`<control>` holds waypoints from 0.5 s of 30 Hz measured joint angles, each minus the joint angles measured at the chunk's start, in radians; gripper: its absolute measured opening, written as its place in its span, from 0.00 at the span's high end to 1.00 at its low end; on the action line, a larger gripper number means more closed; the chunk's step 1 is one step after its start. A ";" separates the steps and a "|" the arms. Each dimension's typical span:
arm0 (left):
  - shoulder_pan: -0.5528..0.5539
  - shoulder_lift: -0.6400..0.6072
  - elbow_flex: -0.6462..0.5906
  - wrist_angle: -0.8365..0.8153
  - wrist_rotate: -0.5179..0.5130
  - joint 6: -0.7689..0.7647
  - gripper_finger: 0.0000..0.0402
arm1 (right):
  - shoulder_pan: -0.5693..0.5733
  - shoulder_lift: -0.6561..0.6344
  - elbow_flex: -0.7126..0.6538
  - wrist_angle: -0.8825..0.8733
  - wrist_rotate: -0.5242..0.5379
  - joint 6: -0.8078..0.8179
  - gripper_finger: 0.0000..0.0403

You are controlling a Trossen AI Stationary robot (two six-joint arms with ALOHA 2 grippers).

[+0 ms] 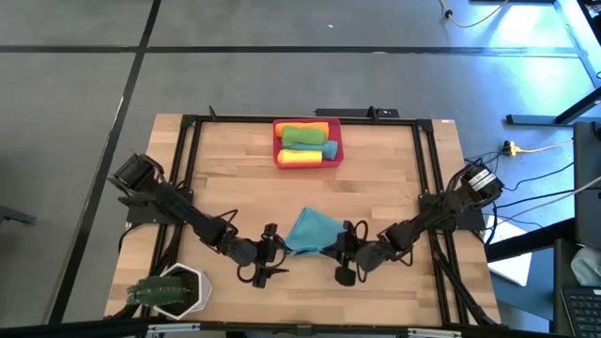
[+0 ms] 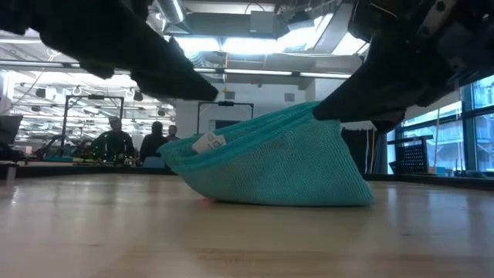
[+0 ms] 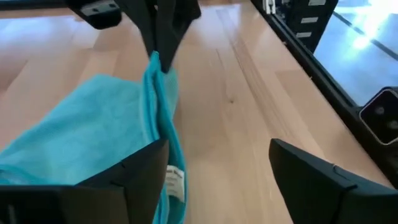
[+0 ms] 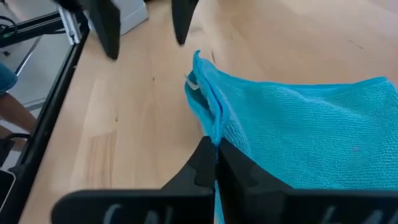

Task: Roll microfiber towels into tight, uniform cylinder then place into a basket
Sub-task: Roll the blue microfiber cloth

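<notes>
A teal-blue towel (image 1: 307,231), folded over, lies at the table's near middle between my two grippers. My right gripper (image 1: 340,250) is shut on the towel's right end. My left gripper (image 1: 271,255) is open at the towel's left end, and one finger (image 3: 140,177) stands right beside the towel's edge with the white tag (image 3: 176,182). The red-pink basket (image 1: 278,141) stands at the far middle. It holds an orange, a green and a yellow rolled towel (image 1: 302,157). My right gripper pinches the towel's right-hand edge (image 4: 212,138) between its two shut fingers, and more than one layer shows there. The fingers come nearly level from the table's right. That end is raised (image 2: 318,110); the towel's lower part (image 2: 285,197) rests on the table. My left gripper: I cannot tell whether its finger touches the towel.
A white hexagonal pot with a green plant (image 1: 174,289) stands at the near left corner. A black frame (image 1: 188,150) runs along the table's left, far and right sides. Bare wood (image 1: 376,188) lies between the towel and the basket.
</notes>
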 joint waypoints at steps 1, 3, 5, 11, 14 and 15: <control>0.003 0.019 0.000 0.022 0.000 0.003 0.32 | -0.001 0.000 0.000 0.000 0.000 0.003 1.00; 0.008 0.051 0.000 0.038 0.000 0.012 0.29 | -0.002 0.000 0.000 0.001 0.000 0.007 1.00; 0.020 0.071 0.000 0.034 -0.006 0.014 0.27 | -0.002 0.000 0.000 -0.001 0.000 0.009 1.00; 0.038 0.079 0.000 0.001 -0.014 0.006 0.24 | -0.002 0.000 0.000 -0.001 0.000 0.014 1.00; 0.034 0.079 0.000 -0.027 -0.054 0.006 0.24 | -0.002 0.000 0.000 -0.001 0.000 0.013 0.99; 0.034 0.079 0.000 -0.044 -0.065 0.006 0.25 | -0.002 0.001 0.000 -0.001 0.000 0.013 0.99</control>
